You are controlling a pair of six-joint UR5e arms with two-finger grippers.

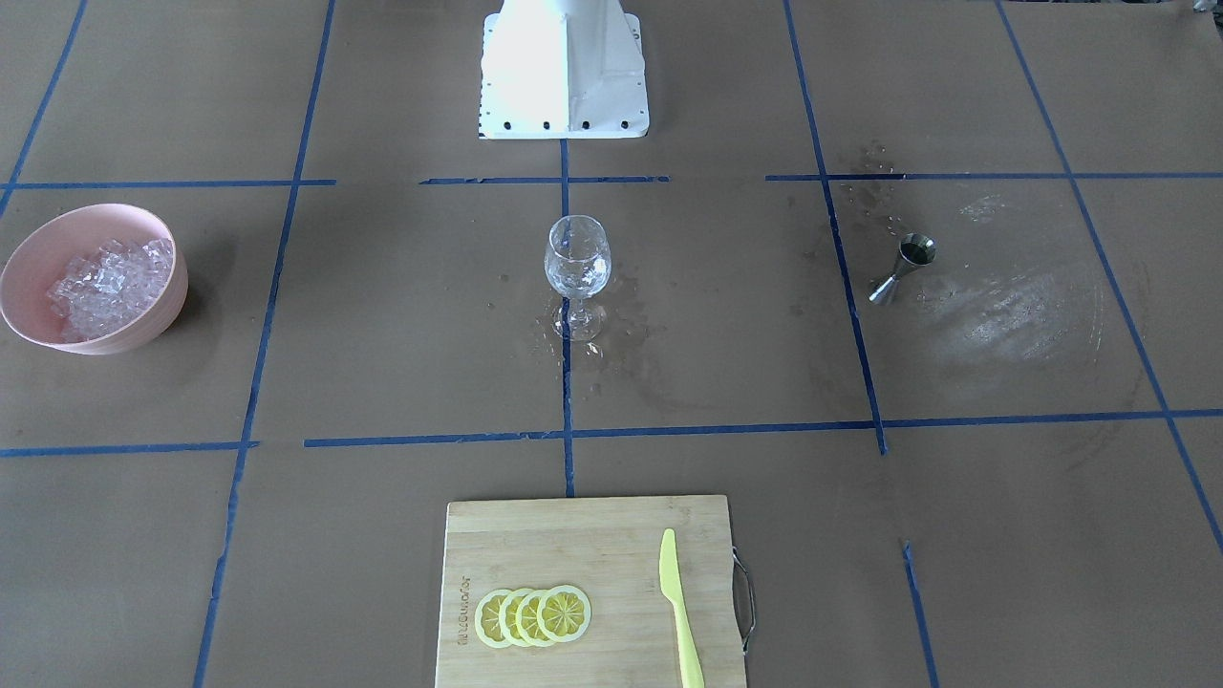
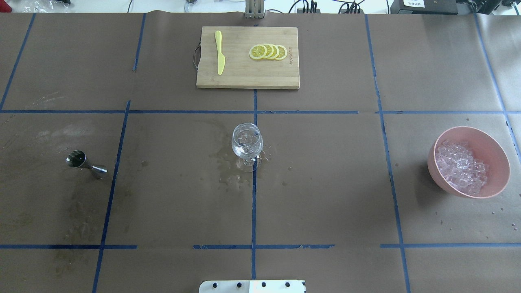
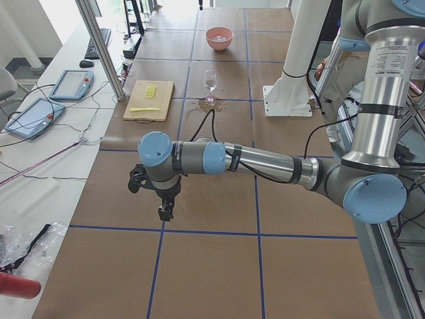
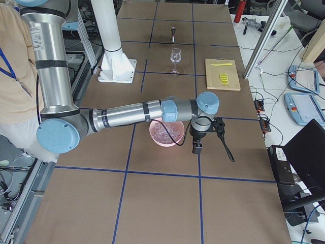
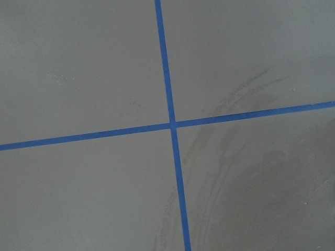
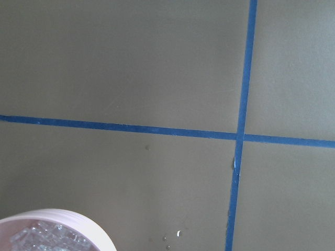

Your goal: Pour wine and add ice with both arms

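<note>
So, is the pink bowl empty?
No, the pink bowl holds a pile of clear ice chunks.

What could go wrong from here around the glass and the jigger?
1. The wine glass stands on the wet table top; a nudge may slide or tip it.
2. The jigger stands on a narrow end and could topple when gripped.
3. The ice is heaped in the bowl; scooping may scatter chunks.
</note>
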